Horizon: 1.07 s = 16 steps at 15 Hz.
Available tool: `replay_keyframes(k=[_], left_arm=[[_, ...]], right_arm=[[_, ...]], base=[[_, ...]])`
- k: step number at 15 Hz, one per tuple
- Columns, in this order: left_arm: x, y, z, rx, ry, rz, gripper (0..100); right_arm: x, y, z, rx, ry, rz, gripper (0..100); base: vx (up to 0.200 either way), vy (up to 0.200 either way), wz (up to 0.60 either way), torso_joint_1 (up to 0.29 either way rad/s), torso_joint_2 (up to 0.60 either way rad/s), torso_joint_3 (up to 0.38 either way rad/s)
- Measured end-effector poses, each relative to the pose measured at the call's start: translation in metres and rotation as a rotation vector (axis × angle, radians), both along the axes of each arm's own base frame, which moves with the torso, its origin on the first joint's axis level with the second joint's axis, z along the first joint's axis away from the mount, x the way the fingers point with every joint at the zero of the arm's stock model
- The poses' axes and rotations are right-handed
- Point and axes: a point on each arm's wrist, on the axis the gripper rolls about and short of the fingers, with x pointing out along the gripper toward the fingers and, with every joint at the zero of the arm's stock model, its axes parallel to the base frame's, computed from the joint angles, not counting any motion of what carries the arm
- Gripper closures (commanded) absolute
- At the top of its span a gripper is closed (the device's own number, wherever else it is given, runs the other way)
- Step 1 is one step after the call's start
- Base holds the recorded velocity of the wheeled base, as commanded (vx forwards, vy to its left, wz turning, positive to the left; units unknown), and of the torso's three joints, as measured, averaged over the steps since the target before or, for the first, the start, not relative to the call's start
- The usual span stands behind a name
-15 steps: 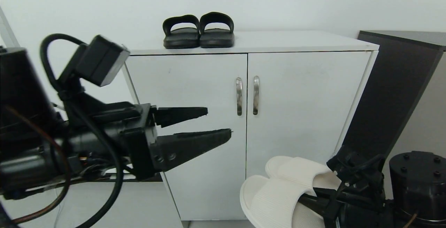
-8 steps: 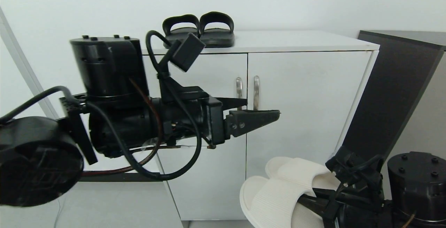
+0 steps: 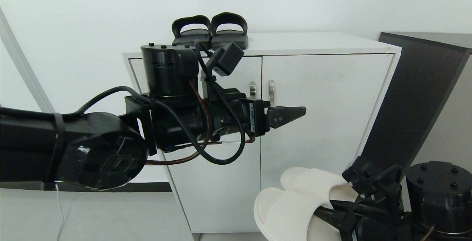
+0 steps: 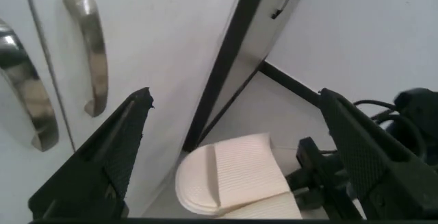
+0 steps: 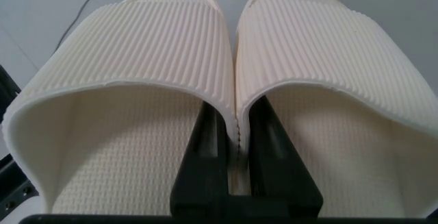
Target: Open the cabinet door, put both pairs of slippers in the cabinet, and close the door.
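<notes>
Two doors (image 3: pixel 324 104) shut, black slippers (image 3: pixel 210 31) on top. Left tool (image 4: pixel 236 97) level at handles (image 4: pixel 89 59), spread wide, empty. Right tool (image 5: pixel 235 114) low, clamped on white slippers (image 5: pixel 157 53).

My right gripper (image 5: pixel 235 125) pinching the touching inner edges of two cream ribbed fabric slippers (image 5: pixel 164 46), side by side

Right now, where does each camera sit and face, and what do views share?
Head view: high on the robot, facing the cabinet front; both arms show, left gripper near the door handles.
Left wrist view: behind the open left gripper, facing the handles and white slippers.
Right wrist view: behind the right gripper, looking into the white slippers it pinches.
Shared: all three see the white slippers.
</notes>
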Motion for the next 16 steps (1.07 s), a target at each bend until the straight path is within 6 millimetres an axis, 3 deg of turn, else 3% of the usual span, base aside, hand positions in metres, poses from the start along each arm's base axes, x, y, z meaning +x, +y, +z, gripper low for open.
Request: replay_keyframes(k=[16], left_arm=[[0.054, -0.013, -0.013, -0.003, 0.033, 0.104, 0]], right_arm=[[0.001, 0.001, -0.002, -0.005, 0.006, 0.001, 100]], base=[[0.0, 0.0, 0.0, 0.0, 0.0, 0.0]])
